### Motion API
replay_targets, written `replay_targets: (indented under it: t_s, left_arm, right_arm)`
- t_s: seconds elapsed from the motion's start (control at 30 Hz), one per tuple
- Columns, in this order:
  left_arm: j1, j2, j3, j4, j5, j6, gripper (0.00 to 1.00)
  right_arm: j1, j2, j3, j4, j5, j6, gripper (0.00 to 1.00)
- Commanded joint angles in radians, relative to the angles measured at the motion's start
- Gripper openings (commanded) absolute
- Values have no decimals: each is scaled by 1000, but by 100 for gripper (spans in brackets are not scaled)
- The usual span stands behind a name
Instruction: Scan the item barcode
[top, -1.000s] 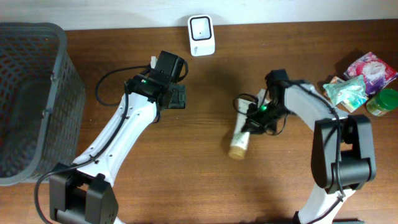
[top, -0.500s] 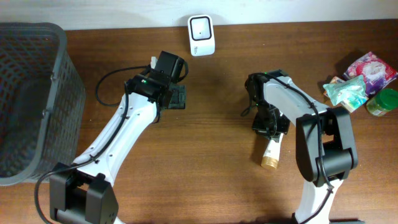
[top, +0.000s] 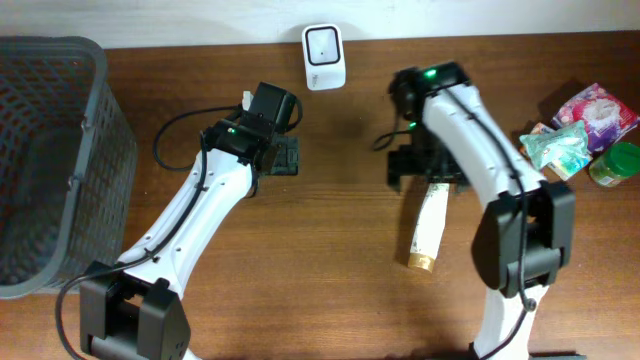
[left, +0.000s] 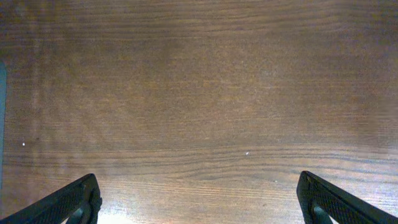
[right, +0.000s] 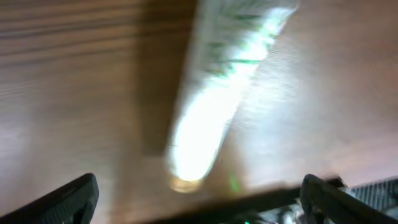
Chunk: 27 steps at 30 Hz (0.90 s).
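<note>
Overhead, brown wood table (top: 340, 300), pale wall strip along the far edge. Grey mesh basket (top: 95, 55) at the left edge, white scanner (top: 324, 57) top centre, snack packets (top: 578, 122) and a green-lid jar (top: 616, 162) at the right edge. Tube (top: 428, 228) lies flat on the wood right of centre, cap toward the near edge. Left arm reaches up the middle, left claw (top: 285, 155) spread wide over bare wood, empty. Right arm bends back over the tube's far end; right claw (top: 420, 172) spread wide, gripping nothing. Its wrist view is blurred.
</note>
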Motion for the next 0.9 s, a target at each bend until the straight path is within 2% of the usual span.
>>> replay_targets:
  t_s: [0.0, 0.07, 0.13, 0.23, 0.37, 0.43, 0.5, 0.6, 0.7, 0.73, 0.87]
  left_arm:
    - [1, 2, -5, 0, 5, 8, 99]
    - [1, 2, -5, 1, 5, 8, 99]
    - [1, 2, -5, 0, 5, 8, 99]
    - [1, 2, -5, 1, 5, 8, 99]
    - [1, 2, -5, 1, 5, 8, 99]
    - [1, 2, -5, 1, 5, 8, 99]
    - [1, 2, -5, 1, 5, 8, 99]
    - [1, 2, -5, 1, 5, 8, 99]
    - [1, 2, -5, 1, 5, 8, 99]
    - [1, 2, -5, 1, 5, 8, 99]
    - [1, 2, -5, 1, 5, 8, 99]
  right_arm:
    - [-110, -3, -24, -17, -48, -153, 99]
    - [-153, -3, -76, -8, -137, -277, 99]
    - [-183, -3, -150, 63, -211, -321, 99]
    - [-188, -3, -259, 197, -289, -320, 99]
    - [-188, -3, -353, 301, -295, -293, 100]
    - [-187, -3, -381, 337, -298, -268, 67]
    - [-187, -3, -385, 356, -306, -235, 44]
    - [-187, -3, -385, 367, -346, -232, 35]
    - [-187, -3, -359, 354, -358, -232, 15]
    - [-187, -3, -327, 331, -358, -232, 5]
    - [-187, -3, -132, 212, -307, -198, 4]
